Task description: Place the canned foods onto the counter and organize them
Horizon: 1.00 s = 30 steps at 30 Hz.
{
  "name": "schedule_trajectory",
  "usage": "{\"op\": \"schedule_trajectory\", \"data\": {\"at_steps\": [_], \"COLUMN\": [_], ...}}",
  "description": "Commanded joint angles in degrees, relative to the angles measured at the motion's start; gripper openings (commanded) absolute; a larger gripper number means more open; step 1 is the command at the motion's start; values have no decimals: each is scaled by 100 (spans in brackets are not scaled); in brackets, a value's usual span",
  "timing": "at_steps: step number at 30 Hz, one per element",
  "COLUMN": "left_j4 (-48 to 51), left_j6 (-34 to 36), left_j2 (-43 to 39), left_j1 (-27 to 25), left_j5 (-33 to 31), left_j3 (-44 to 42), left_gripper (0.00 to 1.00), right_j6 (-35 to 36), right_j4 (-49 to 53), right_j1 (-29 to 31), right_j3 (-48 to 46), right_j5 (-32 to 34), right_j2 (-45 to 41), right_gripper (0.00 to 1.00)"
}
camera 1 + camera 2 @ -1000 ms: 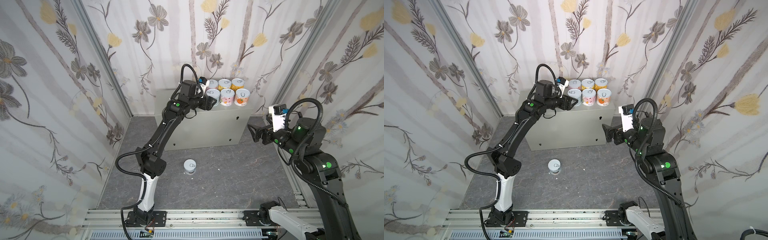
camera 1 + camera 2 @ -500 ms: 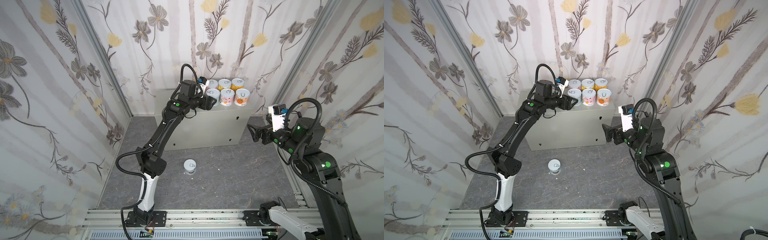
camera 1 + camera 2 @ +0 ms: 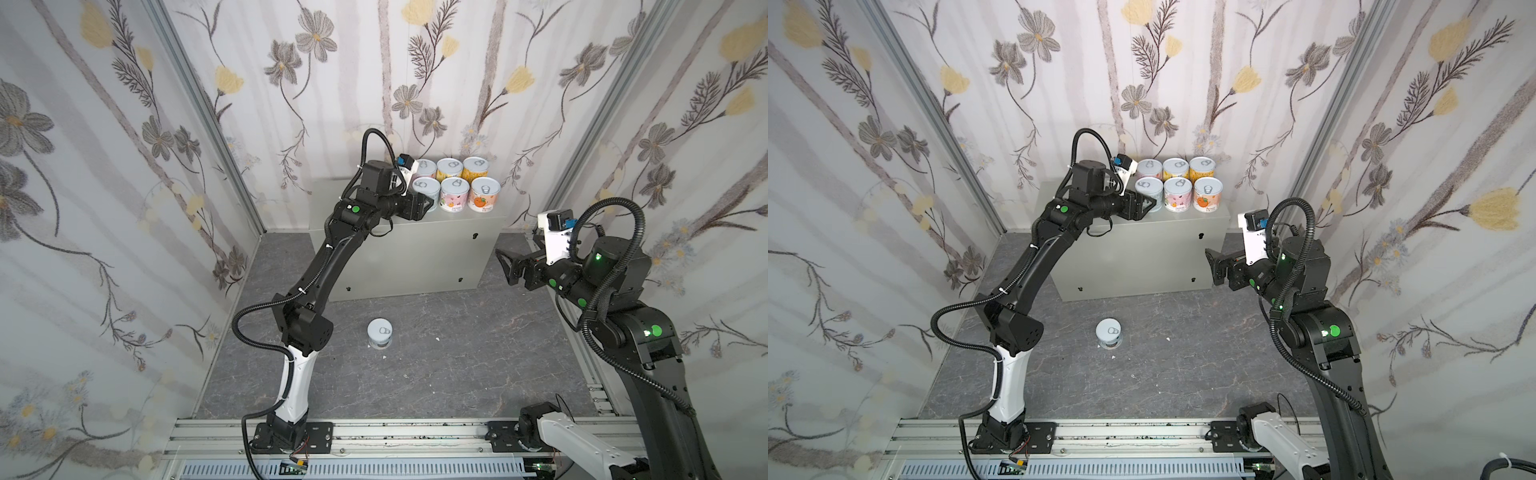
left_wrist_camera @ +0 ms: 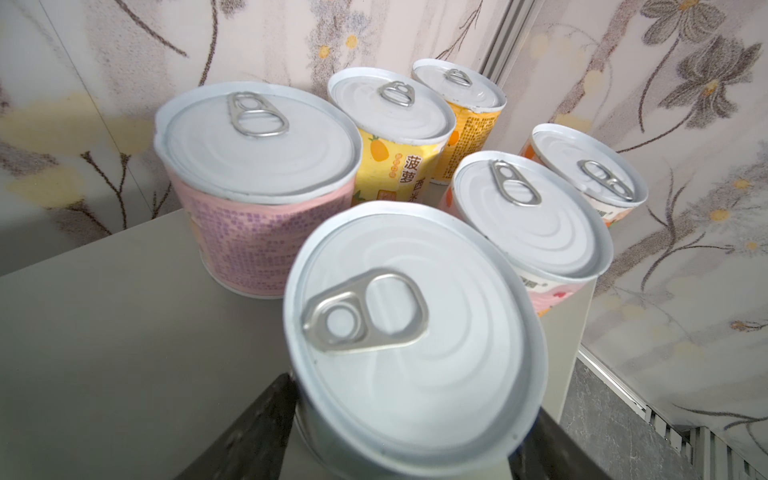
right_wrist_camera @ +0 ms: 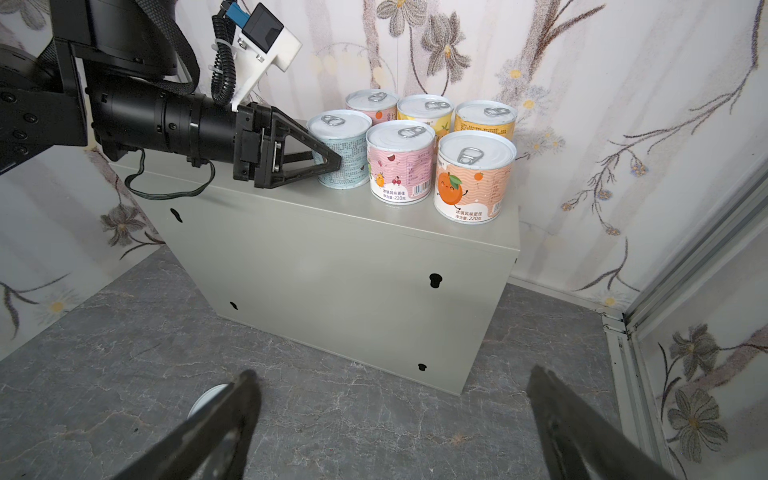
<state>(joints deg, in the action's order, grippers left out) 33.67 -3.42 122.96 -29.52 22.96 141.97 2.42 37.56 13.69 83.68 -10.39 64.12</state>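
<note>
Counter: a pale grey-beige metal cabinet with black keyholes on its front. It sits upper middle in both top views, against the flowered back wall.
On the counter: six short upright tins with silvery pull-tab lids, in two rows of three, packed at the right end of its top.
Front row: light blue tin, pink fruit-print tin, orange tin with a smiling orange on it.
Back row: pink-labelled tin, yellow pineapple tin, deeper yellow tin.
Stray: the seventh tin stands upright on the dark grey marbled floor, lower middle of both top views, well apart from the counter.
Writing: "菠萝" on the yellow pineapple tin. The pink fruit-print tin and the orange tin both read "冰镇风味更佳" and "净含量:220克".
Left gripper: its jaws flank the light blue tin. I can't tell whether they press on it.
Right gripper: spread wide and empty, in mid-air right of the counter.
</note>
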Motion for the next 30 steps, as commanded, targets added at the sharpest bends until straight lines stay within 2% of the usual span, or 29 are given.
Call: {"op": "schedule_trajectory", "data": {"at_steps": [1, 30], "left_j4": [-193, -107], "left_j6": [-2, 4], "left_j2": [35, 62], "left_j1": [17, 16], "left_j5": [63, 164], "left_j3": [67, 188], "left_gripper": [77, 77], "right_j6": [24, 3], "right_j4": [-301, -329], "right_j1": [-7, -55], "right_j3": [-35, -62], "right_j5": [-70, -112], "right_j2": [0, -13], "right_gripper": [100, 100]}}
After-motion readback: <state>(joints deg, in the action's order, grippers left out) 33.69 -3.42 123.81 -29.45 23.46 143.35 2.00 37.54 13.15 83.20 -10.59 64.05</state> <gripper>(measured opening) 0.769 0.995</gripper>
